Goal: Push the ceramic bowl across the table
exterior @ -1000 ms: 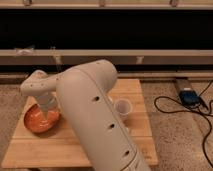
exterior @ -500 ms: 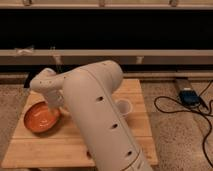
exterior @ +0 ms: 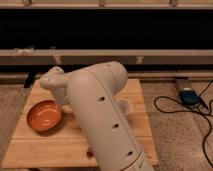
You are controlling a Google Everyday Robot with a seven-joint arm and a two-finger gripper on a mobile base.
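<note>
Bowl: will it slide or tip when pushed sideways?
Probably slides flat: the bowl is wide and shallow. Glossy glaze on the smooth table suggests little friction. The gripper, beside its right rim, should push gently; ceramic may chip.

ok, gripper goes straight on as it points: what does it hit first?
Likely the table, just right of the ceramic bowl; the gripper points down beside its rim. Depth unclear, so it might clip the rim.

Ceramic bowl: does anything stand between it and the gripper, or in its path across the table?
Nothing visible. The gripper sits beside the ceramic bowl, nothing between. Bare table lies around the bowl; the white cup stands beyond the arm, which hides some planks.
</note>
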